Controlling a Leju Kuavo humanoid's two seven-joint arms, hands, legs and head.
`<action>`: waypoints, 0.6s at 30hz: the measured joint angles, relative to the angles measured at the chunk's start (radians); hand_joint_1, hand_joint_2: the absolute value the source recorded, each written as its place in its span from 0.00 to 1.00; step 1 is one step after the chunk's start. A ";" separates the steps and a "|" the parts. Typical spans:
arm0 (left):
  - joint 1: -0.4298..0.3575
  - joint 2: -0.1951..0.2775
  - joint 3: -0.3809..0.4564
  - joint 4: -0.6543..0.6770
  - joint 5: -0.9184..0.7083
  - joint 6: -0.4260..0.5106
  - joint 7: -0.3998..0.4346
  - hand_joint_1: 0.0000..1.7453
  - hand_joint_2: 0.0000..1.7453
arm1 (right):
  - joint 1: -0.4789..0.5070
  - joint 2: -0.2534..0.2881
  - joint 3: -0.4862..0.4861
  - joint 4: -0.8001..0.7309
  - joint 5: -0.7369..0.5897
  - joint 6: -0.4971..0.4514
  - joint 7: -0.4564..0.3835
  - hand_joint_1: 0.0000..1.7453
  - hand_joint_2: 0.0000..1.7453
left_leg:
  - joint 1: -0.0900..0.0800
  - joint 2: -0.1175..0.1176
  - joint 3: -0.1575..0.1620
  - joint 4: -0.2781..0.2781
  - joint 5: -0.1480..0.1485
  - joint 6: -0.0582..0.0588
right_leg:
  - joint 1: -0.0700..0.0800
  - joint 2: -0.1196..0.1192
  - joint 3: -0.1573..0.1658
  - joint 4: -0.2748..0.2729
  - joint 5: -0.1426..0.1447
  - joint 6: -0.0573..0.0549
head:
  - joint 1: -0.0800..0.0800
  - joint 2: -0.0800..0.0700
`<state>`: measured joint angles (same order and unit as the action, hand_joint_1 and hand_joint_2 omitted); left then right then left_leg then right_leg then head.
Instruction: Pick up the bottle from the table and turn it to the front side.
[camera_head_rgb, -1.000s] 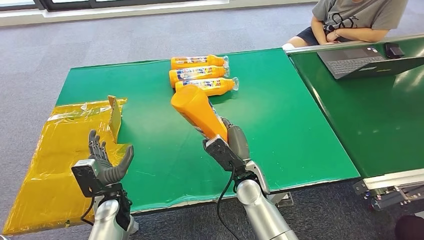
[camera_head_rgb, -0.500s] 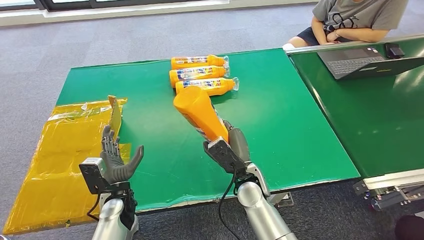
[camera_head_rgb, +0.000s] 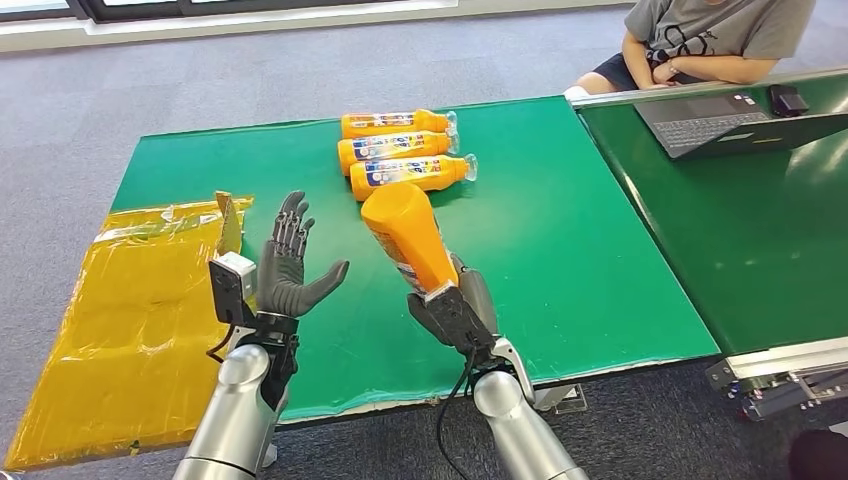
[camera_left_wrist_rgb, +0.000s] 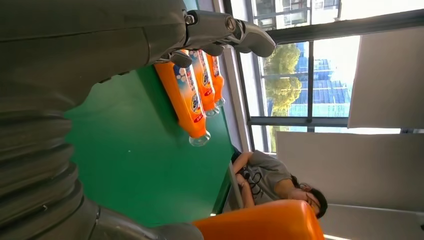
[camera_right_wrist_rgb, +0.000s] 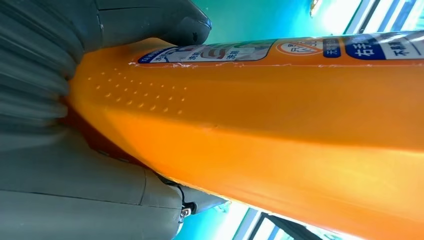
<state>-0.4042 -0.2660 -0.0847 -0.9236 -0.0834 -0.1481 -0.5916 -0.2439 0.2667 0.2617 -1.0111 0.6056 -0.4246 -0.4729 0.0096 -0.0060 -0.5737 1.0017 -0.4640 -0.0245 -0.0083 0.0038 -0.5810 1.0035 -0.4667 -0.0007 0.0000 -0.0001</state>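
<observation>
My right hand grips an orange bottle by its lower end and holds it tilted above the green table, its flat base pointing up and away from me. In the right wrist view the bottle's orange side and part of its label run past my thumb. My left hand is raised just left of the bottle with its fingers spread and its palm toward it, apart from it. Three more orange bottles lie side by side at the far middle of the table, also seen as bottles in the left wrist view.
A yellow plastic-wrapped sheet with a raised flap covers the table's left end. A second green table on the right carries a laptop. A person sits behind it.
My left hand has risen and swung right from over the yellow sheet to beside the bottle. The held bottle has tipped more upright and shifted slightly right.
</observation>
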 joint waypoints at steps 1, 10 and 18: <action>-0.002 0.000 -0.002 0.000 -0.001 -0.001 0.001 0.00 1.00 | 0.000 0.000 0.000 0.003 -0.001 0.000 -0.002 1.00 1.00 | 0.000 0.000 0.000 0.000 0.000 0.000 | 0.000 0.000 0.000 0.000 0.000 0.000 | 0.000 0.000; -0.015 0.010 -0.030 -0.009 -0.037 -0.071 0.047 0.00 1.00 | -0.001 0.006 0.002 0.025 -0.012 0.015 -0.006 1.00 1.00 | 0.000 0.000 0.000 0.000 0.000 0.000 | 0.000 0.000 0.000 0.000 0.000 0.000 | 0.000 0.000; -0.028 0.028 -0.090 -0.003 -0.057 -0.217 0.080 0.00 1.00 | -0.001 0.007 0.007 0.029 -0.022 0.022 -0.006 1.00 1.00 | 0.000 0.000 0.000 0.000 0.000 0.000 | 0.000 0.000 0.000 0.000 0.000 0.000 | 0.000 0.000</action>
<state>-0.4327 -0.2384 -0.1742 -0.9270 -0.1406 -0.3649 -0.5114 -0.2447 0.2739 0.2690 -0.9823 0.5837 -0.4023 -0.4786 0.0096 -0.0059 -0.5739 1.0017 -0.4639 -0.0245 -0.0084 0.0037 -0.5809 1.0035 -0.4667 -0.0007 0.0000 -0.0002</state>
